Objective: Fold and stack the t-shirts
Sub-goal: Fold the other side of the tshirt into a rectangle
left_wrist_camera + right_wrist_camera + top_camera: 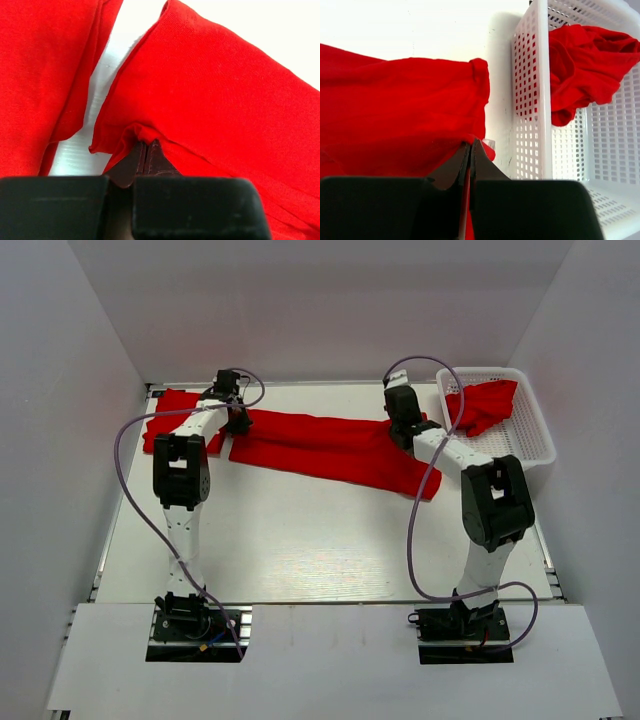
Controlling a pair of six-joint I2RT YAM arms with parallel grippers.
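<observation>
A long red t-shirt (pixel 330 448) lies stretched across the far half of the table, folded lengthwise. My left gripper (pixel 238 420) is shut on its left end; in the left wrist view the cloth (pixel 220 100) bunches at the closed fingertips of that gripper (pixel 146 145). My right gripper (pixel 405 432) is shut on the shirt's right end, with red cloth (pixel 405 110) pinched between the jaws of the gripper (pixel 470 144). Another red t-shirt (pixel 175 418) lies folded at the far left, also in the left wrist view (pixel 40 75). A third red t-shirt (pixel 483 405) lies crumpled in the basket.
A white plastic mesh basket (pixel 530 445) stands at the far right, its wall (pixel 532 100) just right of my right gripper. White walls enclose the table on three sides. Bare white tabletop (pixel 320 540) stretches between the shirt and the arm bases.
</observation>
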